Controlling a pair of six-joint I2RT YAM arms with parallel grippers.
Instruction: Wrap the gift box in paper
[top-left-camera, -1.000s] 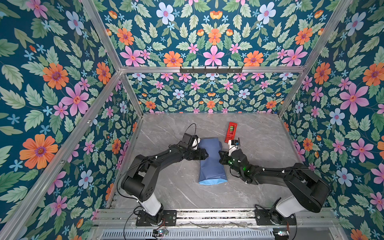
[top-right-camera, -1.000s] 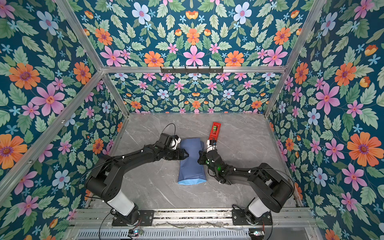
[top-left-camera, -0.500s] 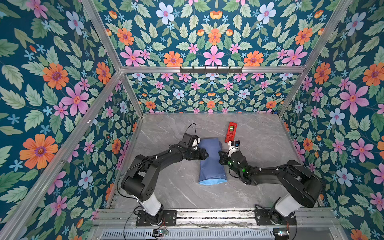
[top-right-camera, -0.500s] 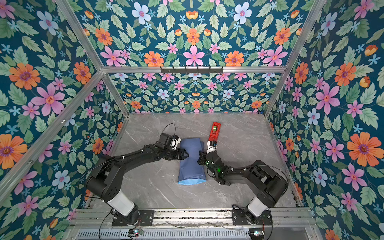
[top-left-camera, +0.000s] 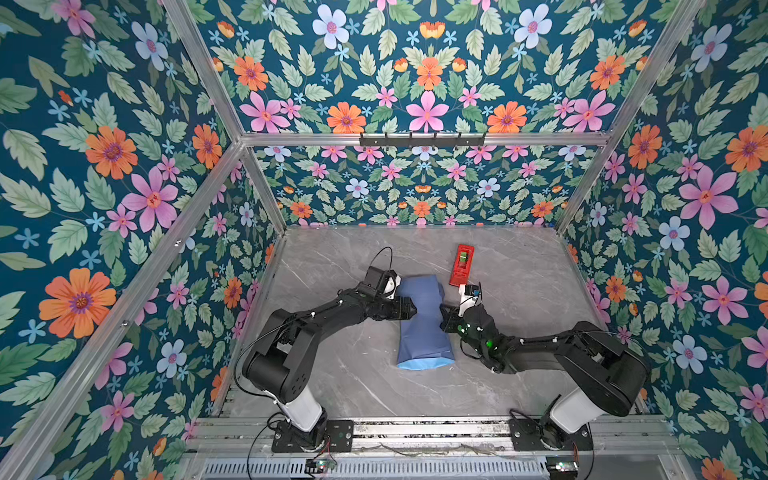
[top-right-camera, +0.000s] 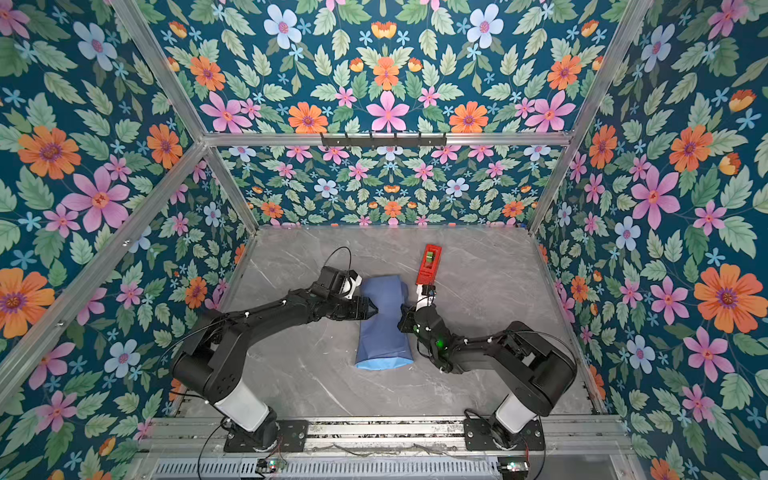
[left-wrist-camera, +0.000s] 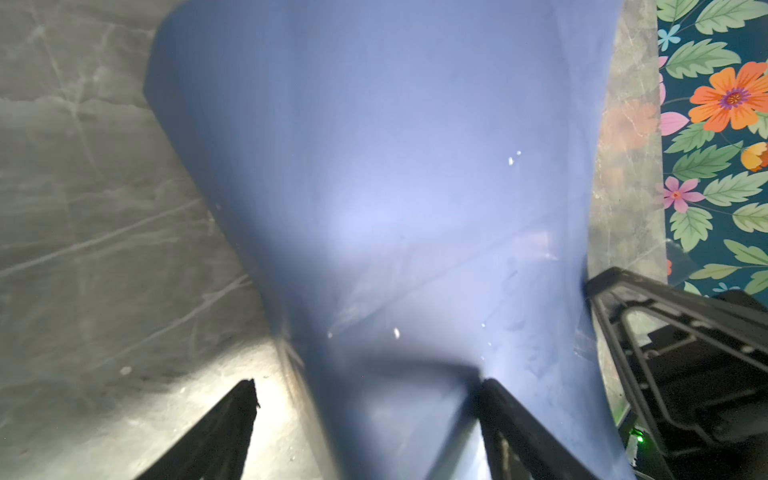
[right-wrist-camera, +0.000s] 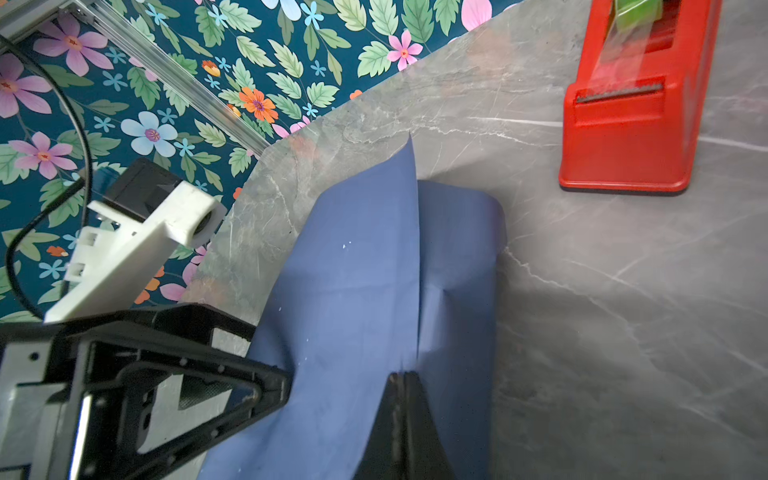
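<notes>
Your left end effector (top-left-camera: 409, 311) released, spread wide, paper (top-left-camera: 422, 328) edge between fingers, mid-counter (top-left-camera: 519, 270). Your right end effector (right-wrist-camera: 401, 380) clenched, pinching paper's raised fold near red tape dispenser (top-left-camera: 461, 266).

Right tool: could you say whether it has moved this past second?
Yes; the right tool has moved slightly, mostly downward.

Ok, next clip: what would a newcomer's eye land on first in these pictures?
First, the slate-blue paper bundled in the middle of the grey table, with both claws meeting at it. The left claw is open at its left side, and the right claw is shut on a raised fold. Next come the red tape dispenser farther back on the right, and the loud floral walls all around.
</notes>
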